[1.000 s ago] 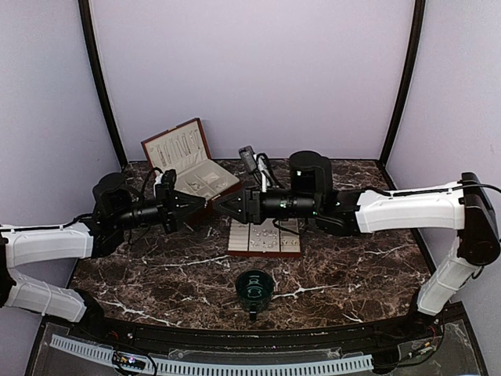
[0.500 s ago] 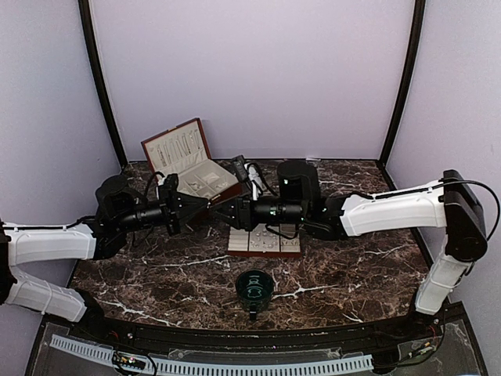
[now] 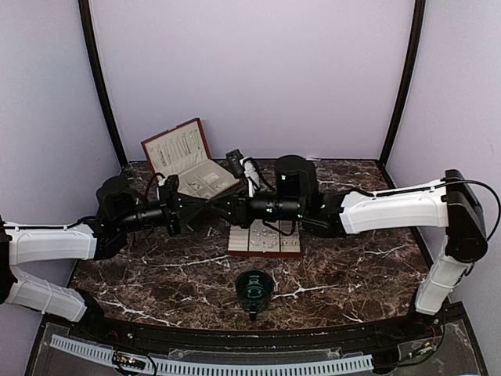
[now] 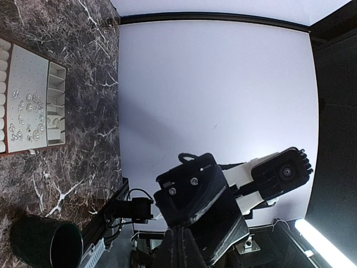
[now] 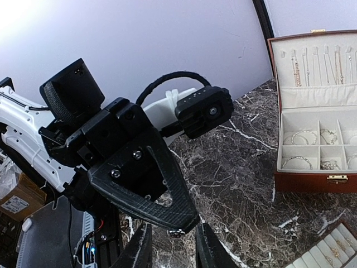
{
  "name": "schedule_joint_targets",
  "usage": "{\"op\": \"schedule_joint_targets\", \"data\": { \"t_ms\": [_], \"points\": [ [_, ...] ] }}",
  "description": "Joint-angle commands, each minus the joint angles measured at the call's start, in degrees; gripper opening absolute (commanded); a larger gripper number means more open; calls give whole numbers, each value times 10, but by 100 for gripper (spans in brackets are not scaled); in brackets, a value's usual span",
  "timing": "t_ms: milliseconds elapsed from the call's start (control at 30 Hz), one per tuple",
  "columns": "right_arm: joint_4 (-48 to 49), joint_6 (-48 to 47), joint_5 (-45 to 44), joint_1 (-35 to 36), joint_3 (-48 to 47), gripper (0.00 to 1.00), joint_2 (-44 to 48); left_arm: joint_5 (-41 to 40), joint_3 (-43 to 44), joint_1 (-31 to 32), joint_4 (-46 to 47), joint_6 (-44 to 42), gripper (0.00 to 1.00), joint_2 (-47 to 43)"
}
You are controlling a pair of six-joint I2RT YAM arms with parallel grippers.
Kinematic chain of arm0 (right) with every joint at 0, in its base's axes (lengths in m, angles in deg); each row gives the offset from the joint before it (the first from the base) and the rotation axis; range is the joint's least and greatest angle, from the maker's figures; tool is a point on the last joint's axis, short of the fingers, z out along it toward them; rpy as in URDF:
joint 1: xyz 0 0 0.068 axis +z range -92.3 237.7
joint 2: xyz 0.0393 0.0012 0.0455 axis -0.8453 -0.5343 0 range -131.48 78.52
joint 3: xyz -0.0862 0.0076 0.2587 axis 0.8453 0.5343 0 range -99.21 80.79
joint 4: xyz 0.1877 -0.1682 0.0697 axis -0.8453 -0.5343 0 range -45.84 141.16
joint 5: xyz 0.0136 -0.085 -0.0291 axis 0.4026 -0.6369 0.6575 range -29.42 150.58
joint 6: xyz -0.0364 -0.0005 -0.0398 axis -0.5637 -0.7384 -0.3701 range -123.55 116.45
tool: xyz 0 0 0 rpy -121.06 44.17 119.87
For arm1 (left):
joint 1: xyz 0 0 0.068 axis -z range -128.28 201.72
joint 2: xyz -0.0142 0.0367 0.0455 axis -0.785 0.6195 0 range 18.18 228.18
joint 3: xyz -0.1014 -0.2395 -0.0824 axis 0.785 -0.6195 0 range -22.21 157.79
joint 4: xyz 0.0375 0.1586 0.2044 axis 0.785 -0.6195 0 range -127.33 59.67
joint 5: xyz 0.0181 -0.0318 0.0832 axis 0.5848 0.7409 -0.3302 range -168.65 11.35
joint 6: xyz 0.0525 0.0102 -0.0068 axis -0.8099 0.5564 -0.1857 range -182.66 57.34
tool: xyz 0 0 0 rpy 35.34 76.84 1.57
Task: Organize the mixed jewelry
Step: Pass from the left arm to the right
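Note:
My left gripper and right gripper meet tip to tip above the marble, left of the cream tray. In the right wrist view the left gripper's shut tip pinches a tiny silvery piece. My right gripper is open, with one finger on each side of that tip and not touching it. The left wrist view shows its own fingers pressed together. The mixed jewelry glints on the tray's padding, also seen as mixed jewelry at the left.
An open red-brown jewelry box with chains in its lid and bracelets in its compartments stands at the back left; the right wrist view shows this jewelry box too. A dark green cup sits near the front, in front of the tray.
The right arm has reached left until its gripper meets the left gripper's tip, and its jaws have narrowed. The left arm has barely moved.

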Motion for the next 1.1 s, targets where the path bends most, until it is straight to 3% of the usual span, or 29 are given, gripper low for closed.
{"op": "schedule_joint_targets", "data": {
  "t_ms": [0,500,1067],
  "points": [
    [2,-21,-11,9,-25,26,-12,5,-3,3,18,5,0,-5],
    [-10,-38,-29,14,-25,22,-18,5,-6,3,30,12,0,-7],
    [-11,-59,-40,20,-37,7,-22,10,-10,3,28,17,0,-1]
  ]
}}
